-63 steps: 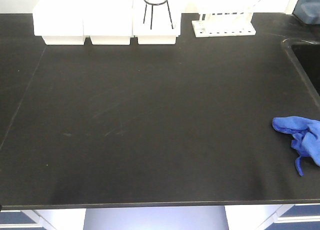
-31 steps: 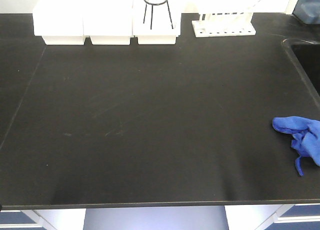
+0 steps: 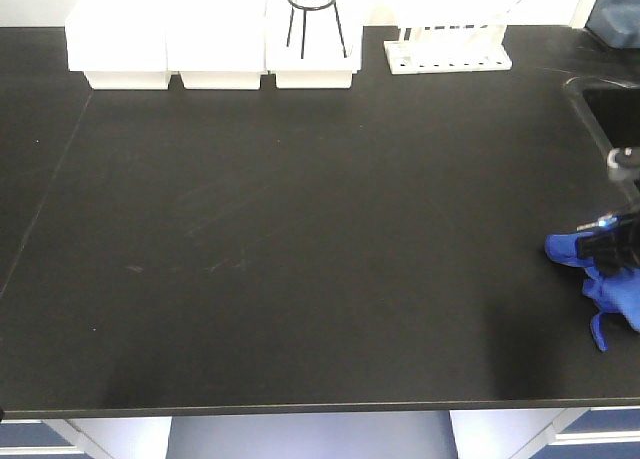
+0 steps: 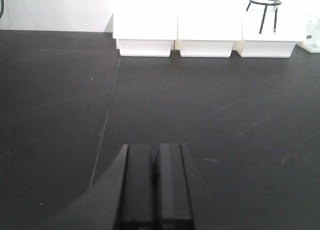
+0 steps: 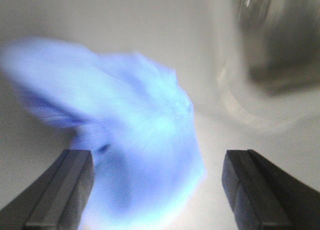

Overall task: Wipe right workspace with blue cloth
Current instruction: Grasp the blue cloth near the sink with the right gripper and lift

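Blue cloth [image 3: 614,299]: we see it crumpled on the black table, at the right edge of the front view, where the frame cuts part of it off. A thin strip hangs from it toward the table's near edge.
Table [image 3: 300,229]: matte black, with faint pale scratches near the middle and a thin seam running down its left side.
Right end effector [image 3: 612,241]: we find it right over the cloth, its dark body covering the cloth's upper middle. In its own wrist view the fingers [image 5: 62,190] stand wide apart with the blurred blue fabric between them. We cannot tell whether they touch it.
Left end effector [image 4: 155,190]: its two fingers are pressed together with nothing between them, well above a bare stretch of table beside the seam.
Trays [image 3: 210,44]: three white ones side by side along the far edge.
Tripod stand [image 3: 315,24]: black and upright, at the right-hand tray, with a glass vessel on top.
Rack [image 3: 448,51]: white, just right of the trays.
Sink [image 3: 615,109]: a dark basin in the table's right side, behind the cloth.
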`<state>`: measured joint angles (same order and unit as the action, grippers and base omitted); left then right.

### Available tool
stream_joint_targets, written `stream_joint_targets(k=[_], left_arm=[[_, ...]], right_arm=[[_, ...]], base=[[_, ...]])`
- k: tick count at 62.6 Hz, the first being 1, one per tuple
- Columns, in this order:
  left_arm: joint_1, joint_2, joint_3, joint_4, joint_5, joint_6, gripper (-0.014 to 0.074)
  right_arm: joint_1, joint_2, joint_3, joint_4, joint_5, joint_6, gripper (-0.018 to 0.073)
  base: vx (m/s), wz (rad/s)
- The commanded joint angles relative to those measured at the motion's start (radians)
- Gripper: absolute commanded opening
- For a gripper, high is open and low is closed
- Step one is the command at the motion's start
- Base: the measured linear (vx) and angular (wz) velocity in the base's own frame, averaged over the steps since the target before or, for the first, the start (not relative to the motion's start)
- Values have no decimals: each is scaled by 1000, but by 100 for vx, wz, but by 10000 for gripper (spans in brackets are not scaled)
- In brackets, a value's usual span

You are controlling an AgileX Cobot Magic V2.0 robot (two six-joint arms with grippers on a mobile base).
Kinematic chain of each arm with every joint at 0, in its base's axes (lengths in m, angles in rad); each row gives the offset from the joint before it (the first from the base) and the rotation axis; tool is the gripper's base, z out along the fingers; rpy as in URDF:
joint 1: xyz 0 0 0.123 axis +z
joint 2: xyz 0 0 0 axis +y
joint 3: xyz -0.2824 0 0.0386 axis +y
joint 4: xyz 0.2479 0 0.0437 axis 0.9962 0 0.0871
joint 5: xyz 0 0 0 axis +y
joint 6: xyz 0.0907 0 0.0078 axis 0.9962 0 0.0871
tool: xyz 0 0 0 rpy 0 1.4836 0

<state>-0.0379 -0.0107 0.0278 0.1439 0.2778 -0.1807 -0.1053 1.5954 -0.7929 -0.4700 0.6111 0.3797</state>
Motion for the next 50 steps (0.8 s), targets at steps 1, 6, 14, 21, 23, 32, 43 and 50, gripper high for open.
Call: stream_joint_targets(k=[1,6,14,21,23,32,43,50], left_arm=[[-4,-16,30,1,-79,-8,-6],[-4,-16,30,1,-79,-8,-6],[-4,-16,30,1,-79,-8,-6],[-4,-16,30,1,-79,-8,-6],[-4,-16,30,1,-79,-8,-6],[-4,-16,30,1,-79,-8,-6],[-4,-16,30,1,-79,-8,-6],[-4,-16,30,1,-79,-8,-6]], right_arm=[[-37,22,-32,-29,-71,18,568],[-55,56,-32,-7,-117,14,568],[-51,67,-32,26,-189,-6,568],[-51,67,-34,39,-252,-6,554],[-51,67,-34,39,-268,-6,542],[-51,67,-34,41,-301,-6,372],[-51,46,-33,51,-268,-4,-14],[-51,-21,-33,77,-252,-6,-11]], base=[[0,0],[0,0],[0,0],[0,0],[0,0],[0,0],[0,0],[0,0]])
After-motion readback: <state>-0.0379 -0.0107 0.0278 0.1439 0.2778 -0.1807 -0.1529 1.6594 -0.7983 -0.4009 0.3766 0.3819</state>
